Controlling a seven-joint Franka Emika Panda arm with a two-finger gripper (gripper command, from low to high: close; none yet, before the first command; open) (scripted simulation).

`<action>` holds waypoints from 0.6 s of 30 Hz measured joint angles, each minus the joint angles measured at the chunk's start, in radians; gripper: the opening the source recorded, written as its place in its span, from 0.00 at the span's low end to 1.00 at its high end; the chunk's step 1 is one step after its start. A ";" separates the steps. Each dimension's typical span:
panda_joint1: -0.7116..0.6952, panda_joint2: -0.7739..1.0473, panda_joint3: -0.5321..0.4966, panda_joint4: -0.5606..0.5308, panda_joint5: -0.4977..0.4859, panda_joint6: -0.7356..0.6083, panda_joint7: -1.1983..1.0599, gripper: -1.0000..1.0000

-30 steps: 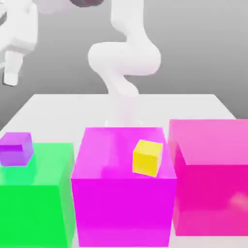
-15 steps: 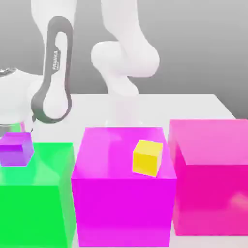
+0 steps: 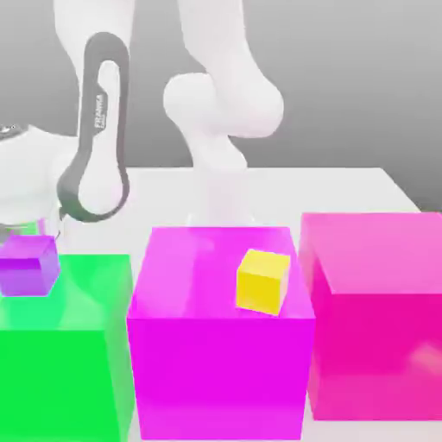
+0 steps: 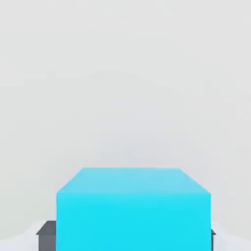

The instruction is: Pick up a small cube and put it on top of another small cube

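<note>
I see purple cube [image 3: 28, 266], yellow cube [image 3: 262, 280], cyan cube [image 4: 133, 208]; green block [image 3: 65, 363], magenta block [image 3: 220, 363], pink block [image 3: 375, 328]; white arm [image 3: 216, 104].

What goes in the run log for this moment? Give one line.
phase: grasp | gripper: shut on cyan cube | purple cube: on green block | yellow cube: untouched
</note>
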 joint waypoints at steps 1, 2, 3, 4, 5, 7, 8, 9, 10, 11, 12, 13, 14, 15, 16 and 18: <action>-0.005 -0.018 -0.004 0.027 -0.007 -0.023 -0.007 0.00; -0.006 -0.034 -0.004 0.059 -0.012 -0.052 -0.020 0.00; -0.005 -0.050 -0.001 0.093 -0.016 -0.083 -0.037 0.00; 0.001 -0.066 0.004 0.125 -0.020 -0.118 -0.058 0.00; 0.010 -0.081 0.010 0.155 -0.027 -0.158 -0.079 0.00; 0.021 -0.112 0.034 0.210 -0.041 -0.242 -0.127 0.00; 0.035 -0.127 0.043 0.238 -0.046 -0.285 -0.153 0.00; 0.055 -0.142 0.052 0.265 -0.051 -0.328 -0.179 0.00; 0.072 -0.157 0.059 0.292 -0.056 -0.372 -0.205 0.00; 0.087 -0.172 0.065 0.318 -0.060 -0.415 -0.232 0.00; 0.100 -0.187 0.072 0.345 -0.064 -0.459 -0.259 0.00; 0.113 -0.202 0.079 0.372 -0.067 -0.502 -0.287 0.00; 0.124 -0.217 0.086 0.399 -0.071 -0.546 -0.314 0.00; 0.135 -0.231 0.094 0.426 -0.073 -0.589 -0.342 0.00; 0.145 -0.246 0.103 0.453 -0.076 -0.633 -0.370 0.00; 0.167 -0.275 0.120 0.507 -0.080 -0.720 -0.427 0.00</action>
